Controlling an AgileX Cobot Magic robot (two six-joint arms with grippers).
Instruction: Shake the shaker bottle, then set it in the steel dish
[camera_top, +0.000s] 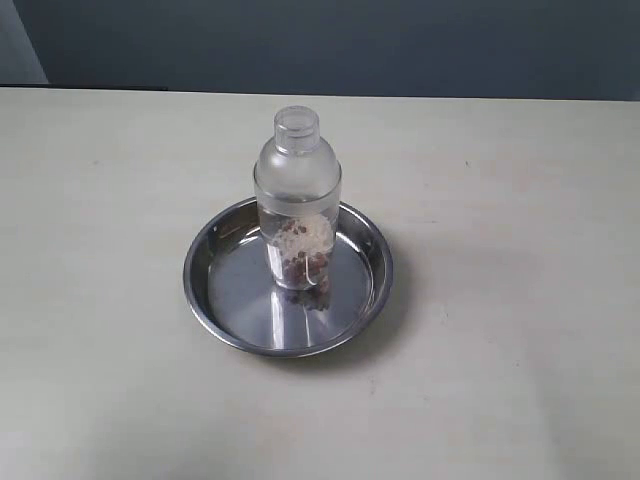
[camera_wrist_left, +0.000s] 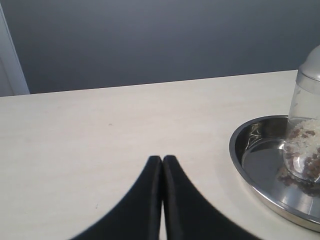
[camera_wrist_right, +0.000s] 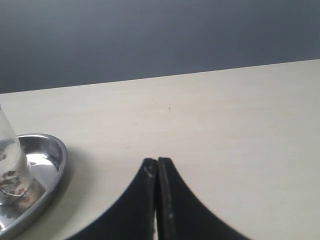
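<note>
Standing upright on the flat floor of the steel dish (camera_top: 240, 300), about at its middle, the shaker bottle (camera_top: 297, 200) has nothing touching it. The left gripper (camera_wrist_left: 162, 159) has its two black fingers pressed together on nothing and sits over bare table (camera_top: 500, 350), off to one side of the dish. The right gripper (camera_wrist_right: 153, 161) is likewise closed and empty on the other side, well clear of the rim. Neither arm appears in the exterior view. The main risk is probably a topple. The bottle is tall, narrows toward its foot and rests on slick polished steel. A closed pincer brushing its domed shoulder or cap on the way in could therefore tip it over the low wall. A nudge to the rim could also send the dish skating on the smooth tabletop with the bottle rocking inside. A further trouble would be a grasp taken too high on the frosted dome, where the fingers could slide off. Whether the shaking has been done cannot be told from here. The bottle's long axis runs vertical, with the small cylindrical cap pointing straight up and the narrow base down. The tan and brown granules lie settled in the lower part, with no visible lean.
</note>
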